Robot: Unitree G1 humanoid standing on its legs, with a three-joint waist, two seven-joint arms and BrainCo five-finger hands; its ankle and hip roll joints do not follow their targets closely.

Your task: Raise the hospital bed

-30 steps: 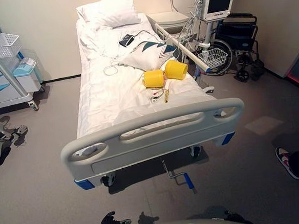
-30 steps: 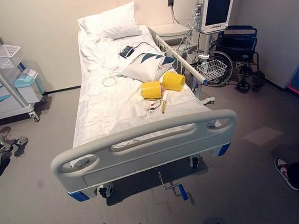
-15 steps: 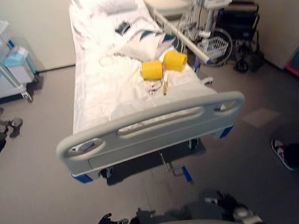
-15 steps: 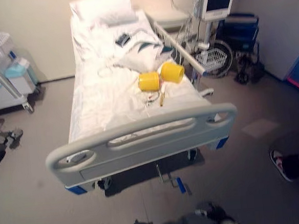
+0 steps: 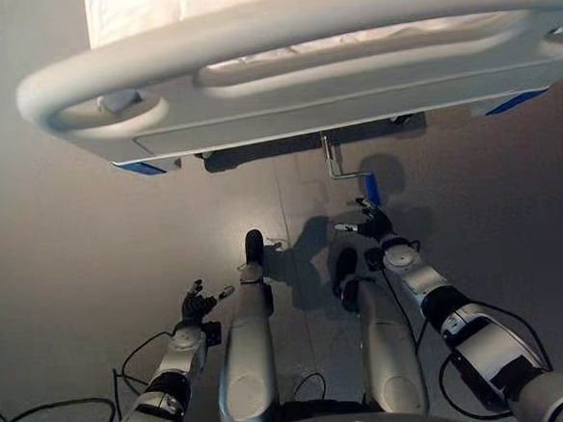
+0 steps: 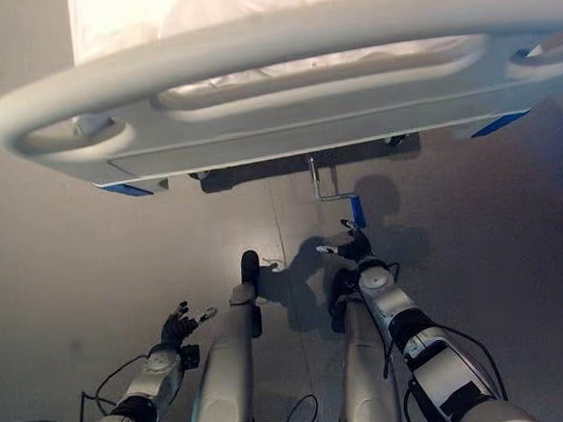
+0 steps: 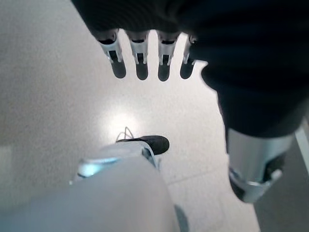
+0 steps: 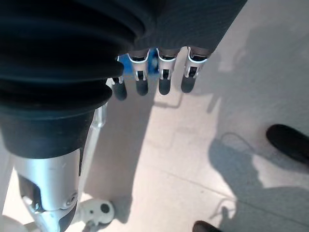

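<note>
Fingers relaxed on my right hand (image 5: pixel 372 226), just short of the bed (image 5: pixel 281 71) foot's blue-handled crank (image 5: pixel 371 187); left hand (image 5: pixel 197 302) open, idle.

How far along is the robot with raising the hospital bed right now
Early stage. Done: the robot is crouched at the footboard, facing the crank under it. In hand: the right hand, fingers straight, is right by the crank's blue handle but not closed on it. The left hand hangs open over the floor. Left: grip the handle and turn it.
</note>
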